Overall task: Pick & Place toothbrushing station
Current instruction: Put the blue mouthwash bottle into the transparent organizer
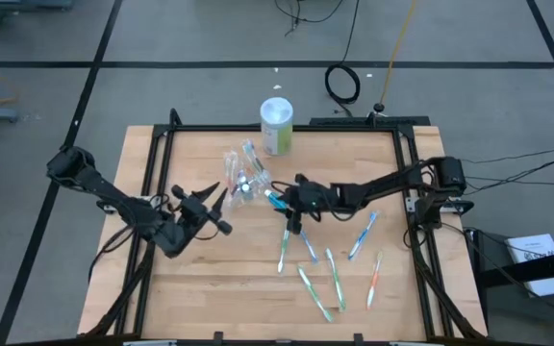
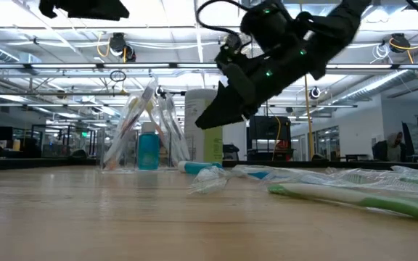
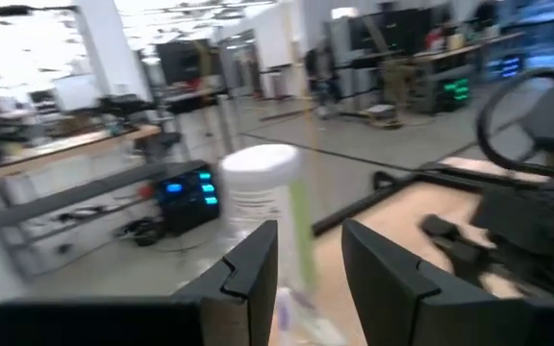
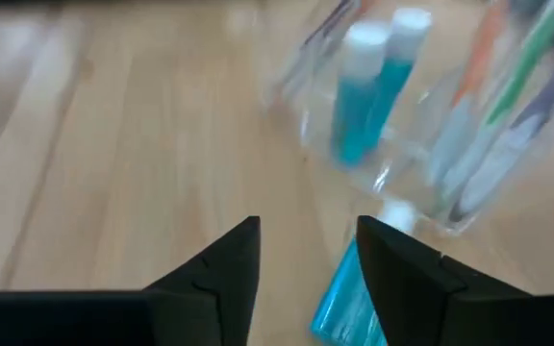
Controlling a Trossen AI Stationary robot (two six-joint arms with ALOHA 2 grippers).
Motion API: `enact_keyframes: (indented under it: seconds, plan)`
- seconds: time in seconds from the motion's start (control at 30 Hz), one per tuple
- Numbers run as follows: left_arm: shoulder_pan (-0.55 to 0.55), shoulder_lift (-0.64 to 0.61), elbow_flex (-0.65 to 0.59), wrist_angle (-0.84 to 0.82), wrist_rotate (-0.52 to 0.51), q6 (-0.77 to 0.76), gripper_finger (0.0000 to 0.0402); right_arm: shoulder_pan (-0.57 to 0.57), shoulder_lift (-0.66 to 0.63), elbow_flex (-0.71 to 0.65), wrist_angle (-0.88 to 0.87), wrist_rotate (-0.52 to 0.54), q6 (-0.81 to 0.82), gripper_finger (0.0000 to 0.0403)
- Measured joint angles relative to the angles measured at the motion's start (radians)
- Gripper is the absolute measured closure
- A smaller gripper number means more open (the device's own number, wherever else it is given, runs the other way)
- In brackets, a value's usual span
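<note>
While the right end effector (image 4: pixel 301 252) hovers parted and empty, a blue tube (image 4: pixel 346 300) lies just ahead.

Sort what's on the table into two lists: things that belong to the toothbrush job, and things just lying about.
Job:
clear plastic container, already holding some brushes and tubes
blue tube lying beside it, under the right gripper
loose toothbrushes on the wood
left gripper, moving high above the table

Lying about:
white-lidded green canister
coiled black cable on the floor

Clear container (image 1: pixel 243 173) holds toothbrushes and tubes; six toothbrushes (image 1: pixel 336 279) lie scattered on wood.
</note>
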Motion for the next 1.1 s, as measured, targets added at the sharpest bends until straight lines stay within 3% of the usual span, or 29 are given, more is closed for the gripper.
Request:
enact_keyframes:
  seconds: [0.17,0.23,0.47,0.57,0.7,0.87,1.1]
  plan:
    - [0.015,0.0,0.0,-0.053,0.164,-0.088,0.0277,0.029,-0.004,-0.089,0.192,0.148,0.085,0.0204]
    - [0.026,0.0,0.0,-0.055,0.204,-0.092,0.0277,0.036,-0.001,-0.116,0.218,0.16,0.08,0.0192]
    - [0.084,0.0,0.0,-0.051,0.214,-0.092,0.0277,0.065,0.085,-0.113,0.356,0.169,0.126,0.0164]
    - [0.112,0.0,0.0,-0.055,0.215,-0.092,0.0277,0.065,0.142,-0.092,0.379,0.177,0.043,0.0159]
    - [0.141,0.0,0.0,-0.062,0.215,-0.088,0.0277,0.04,0.185,-0.075,0.375,0.296,-0.005,0.016]
    - [0.165,0.0,0.0,-0.079,0.257,-0.096,0.0277,-0.004,0.214,-0.076,0.355,0.189,0.155,0.0158]
    - [0.195,0.0,0.0,-0.079,0.367,-0.097,0.0277,-0.009,0.256,-0.076,0.33,0.171,0.156,0.0164]
